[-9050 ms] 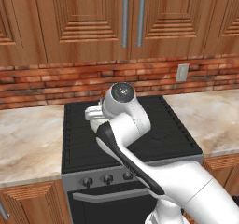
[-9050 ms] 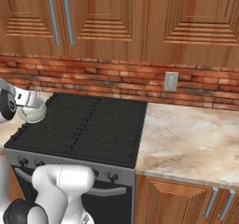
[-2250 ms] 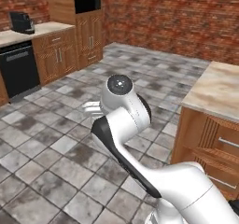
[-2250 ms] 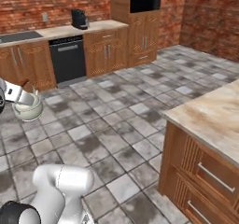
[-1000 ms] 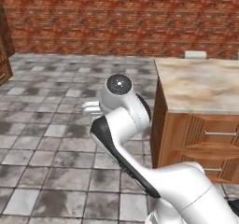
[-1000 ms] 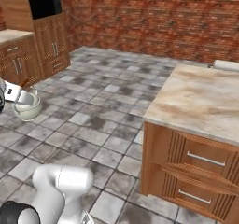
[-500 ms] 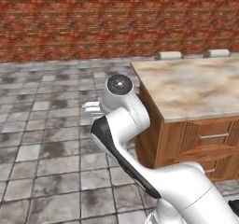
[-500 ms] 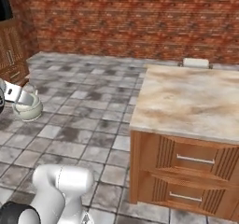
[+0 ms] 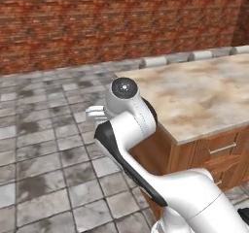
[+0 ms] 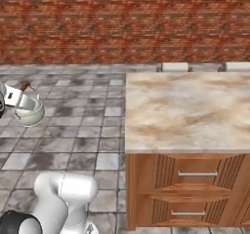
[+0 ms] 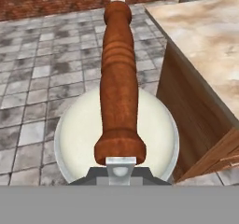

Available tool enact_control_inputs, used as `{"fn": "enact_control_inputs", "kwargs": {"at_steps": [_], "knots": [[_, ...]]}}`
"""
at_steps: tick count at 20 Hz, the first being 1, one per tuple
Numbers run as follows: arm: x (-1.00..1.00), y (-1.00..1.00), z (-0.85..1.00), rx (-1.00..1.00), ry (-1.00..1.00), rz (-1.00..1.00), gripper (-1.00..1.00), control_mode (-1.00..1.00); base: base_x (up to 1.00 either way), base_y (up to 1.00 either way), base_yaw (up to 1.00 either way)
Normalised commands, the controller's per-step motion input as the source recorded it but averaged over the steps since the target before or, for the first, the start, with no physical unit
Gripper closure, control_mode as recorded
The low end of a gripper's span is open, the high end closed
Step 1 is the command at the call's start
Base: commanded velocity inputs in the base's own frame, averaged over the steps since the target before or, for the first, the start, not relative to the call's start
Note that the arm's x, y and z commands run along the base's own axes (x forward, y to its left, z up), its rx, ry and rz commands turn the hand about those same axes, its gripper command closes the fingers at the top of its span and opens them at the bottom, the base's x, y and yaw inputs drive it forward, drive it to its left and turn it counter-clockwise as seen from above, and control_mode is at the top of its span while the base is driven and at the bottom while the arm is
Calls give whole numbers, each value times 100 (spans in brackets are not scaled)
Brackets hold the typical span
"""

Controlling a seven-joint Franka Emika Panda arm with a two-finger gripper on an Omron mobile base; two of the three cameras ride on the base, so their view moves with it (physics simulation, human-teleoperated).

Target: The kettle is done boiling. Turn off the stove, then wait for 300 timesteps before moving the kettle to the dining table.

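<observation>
The cream-white kettle [image 10: 29,115] hangs in the air over the tiled floor, off the left end of the dining table [image 10: 188,108]. My gripper [image 10: 20,100] is shut on its reddish-brown wooden handle [image 11: 119,78]. In the hand view the round cream kettle [image 11: 79,134] lies below that handle, with the gripper [image 11: 120,166] at the handle's near end and the dining table [image 11: 207,45] to the right. In the left base view my own arm covers the kettle, and the dining table [image 9: 204,93] stretches away to the right. The stove is out of view.
A red brick wall [image 10: 122,23] closes the far side. Grey stone floor tiles [image 9: 44,144] spread out to the left of the table. Pale seat tops [image 10: 174,67] line the table's far edge. Drawers [image 10: 195,173] face me in its wooden base.
The whole scene has swung across both base views because the base moved: the table now stands closer and more square-on in the right view. The kettle stays held in the same place relative to the arm.
</observation>
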Motion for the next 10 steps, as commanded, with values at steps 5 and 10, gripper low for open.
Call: {"fn": "enact_control_inputs", "kwargs": {"at_steps": [5,10], "knots": [[0,0,0,0,0,0,100,100,51,55,-42],[0,0,0,0,0,0,100,100,7,72,-45]]}}
